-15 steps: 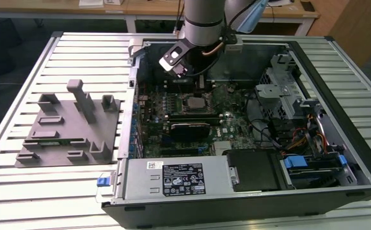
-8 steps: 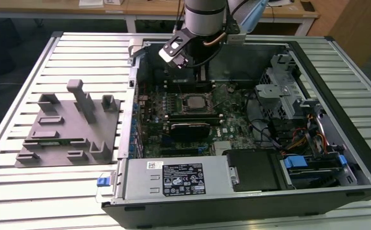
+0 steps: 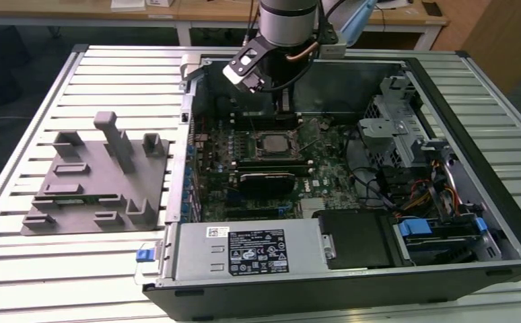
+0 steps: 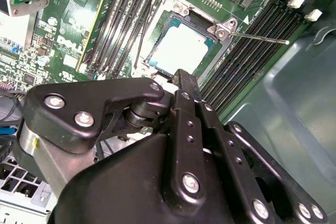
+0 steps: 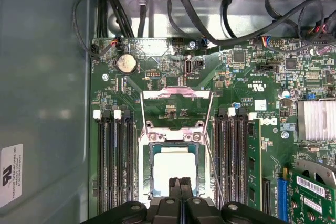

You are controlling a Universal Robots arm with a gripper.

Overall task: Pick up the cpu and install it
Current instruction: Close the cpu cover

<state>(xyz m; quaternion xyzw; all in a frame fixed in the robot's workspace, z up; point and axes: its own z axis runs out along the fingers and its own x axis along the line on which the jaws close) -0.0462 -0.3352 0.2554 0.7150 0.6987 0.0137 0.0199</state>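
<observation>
The cpu (image 5: 173, 167), a flat square chip with a pale silver top, lies inside the motherboard socket (image 5: 148, 166); it also shows in the second wrist view (image 4: 178, 51) and the exterior view (image 3: 271, 142). The socket's metal load plate (image 5: 176, 95) is flipped open and its thin lever (image 4: 260, 39) sticks out to one side. My gripper (image 5: 180, 183) hangs over the chip's edge, its two black fingers (image 4: 185, 80) pressed together with nothing between them. Whether the tips touch the chip is unclear. In the exterior view the gripper (image 3: 282, 104) sits inside the open computer case.
Memory slots (image 5: 113, 166) flank the socket on both sides. A gray plastic fixture (image 3: 99, 182) stands on the slatted table at the exterior view's left. The case holds a power supply (image 3: 242, 250), a drive cage (image 3: 395, 134), cables (image 5: 210, 19) and a finned heatsink (image 5: 316, 120).
</observation>
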